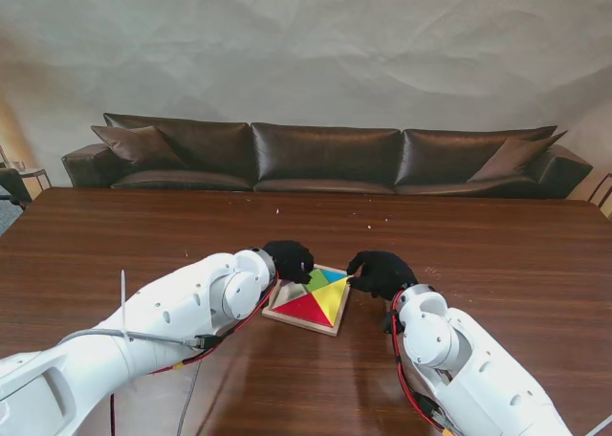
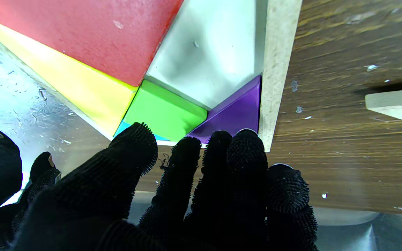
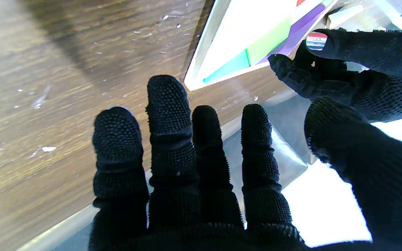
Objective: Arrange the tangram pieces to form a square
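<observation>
overhead, both spread hands, left hand and right hand, flank tray on wooden table before sofa

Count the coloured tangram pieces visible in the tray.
5: red and yellow large ones side by side, green at their tips, purple at the frame, blue beside green. Robot hands may hide others.

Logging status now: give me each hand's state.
Left hand: open, fingers at the tangram tray edge, holding nothing.
Right hand: open, fingers spread, holding nothing.
</observation>
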